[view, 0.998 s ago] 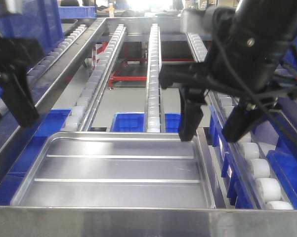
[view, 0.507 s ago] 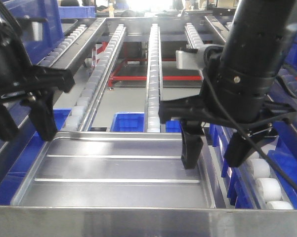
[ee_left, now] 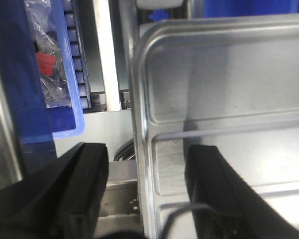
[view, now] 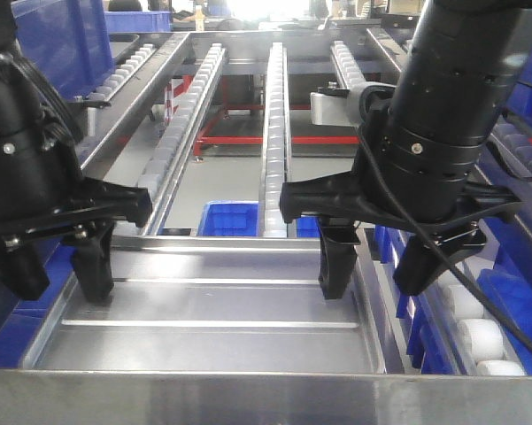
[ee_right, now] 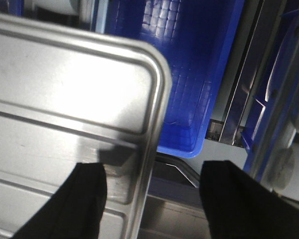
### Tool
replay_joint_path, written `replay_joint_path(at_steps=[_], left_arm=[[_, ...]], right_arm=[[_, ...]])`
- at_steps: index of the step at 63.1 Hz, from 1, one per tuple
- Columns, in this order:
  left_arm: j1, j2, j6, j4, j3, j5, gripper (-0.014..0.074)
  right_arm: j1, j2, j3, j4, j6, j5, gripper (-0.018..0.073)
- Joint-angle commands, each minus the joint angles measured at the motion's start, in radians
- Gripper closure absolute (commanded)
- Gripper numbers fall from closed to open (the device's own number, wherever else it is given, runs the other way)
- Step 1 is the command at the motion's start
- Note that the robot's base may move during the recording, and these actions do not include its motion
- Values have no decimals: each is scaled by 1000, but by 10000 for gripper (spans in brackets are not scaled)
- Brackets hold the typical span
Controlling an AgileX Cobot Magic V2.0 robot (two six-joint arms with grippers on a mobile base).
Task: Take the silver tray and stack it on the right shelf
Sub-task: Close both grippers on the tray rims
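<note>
You see silver tray [view: 212,332] lying flat between roller rails [view: 274,133], just behind steel front bar [view: 266,398]. Left fingers [view: 95,270] apart, astride left rim; right fingers [view: 335,266] apart, astride right rim

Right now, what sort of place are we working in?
Most likely a factory or warehouse material-handling line: long steel racks of white roller rails, blue plastic bins below them, and the silver tray close in front.
</note>
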Motion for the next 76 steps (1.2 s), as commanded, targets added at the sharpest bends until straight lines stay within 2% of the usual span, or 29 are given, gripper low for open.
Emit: replay_joint_path(at_steps=[1, 31, 42, 51, 57, 64, 68, 76], left_arm=[[-7, -20, -9, 2, -31, -37, 333], [-7, -1, -10, 2, -31, -37, 333], [-7, -1, -10, -1, -31, -35, 333], [-7, -1, -10, -1, -31, -33, 340], [-7, -1, -10, -1, -31, -31, 411], [-7, -1, -10, -1, -31, -31, 596], [-7, -1, -10, -1, -31, -33, 707], [-7, -1, -14, -1, -31, -38, 691]], right_arm=[[-2, -41, -30, -10, -2, -44, 52], [-1, -1, -28, -10, -3, -40, 54], [-1, 18, -28, -10, -3, -36, 125], [0, 18, -28, -10, -3, -35, 240], [0, 18, -28, -10, -3, -30, 351], [0, 18, -28, -10, -3, -10, 526], [0, 18, -28, -10, -3, -2, 495], [0, 18, -28, -10, -3, 5, 503]])
